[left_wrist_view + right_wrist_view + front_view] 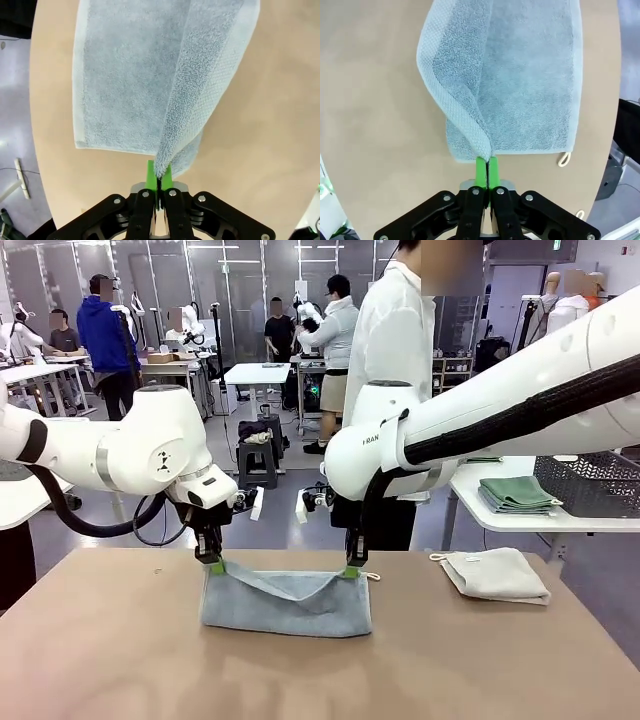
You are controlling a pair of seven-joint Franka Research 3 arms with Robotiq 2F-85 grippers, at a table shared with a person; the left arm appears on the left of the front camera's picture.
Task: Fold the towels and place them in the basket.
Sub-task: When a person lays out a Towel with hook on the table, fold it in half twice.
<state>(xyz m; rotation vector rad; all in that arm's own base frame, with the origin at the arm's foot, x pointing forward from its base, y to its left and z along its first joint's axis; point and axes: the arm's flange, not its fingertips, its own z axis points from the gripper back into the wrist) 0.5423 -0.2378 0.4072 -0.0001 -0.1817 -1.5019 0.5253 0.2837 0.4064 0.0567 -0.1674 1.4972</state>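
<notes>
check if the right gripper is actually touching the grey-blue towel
Touching. The right wrist view shows the right gripper with its jaws pinched shut on a raised corner fold of the grey-blue towel, with no gap between them.

Front cam: fixed, low, robot's side of table (100, 660), facing across it to person (395, 330) at far edge; mid-range, both arms in frame. L wrist cam: close-up, looks along left fingers (151, 174) down at table. R wrist cam: same, along right fingers (480, 172). Overlap, all three: grey-blue towel (285, 605) plus table around it; wrist cams view it from opposite ends.
</notes>
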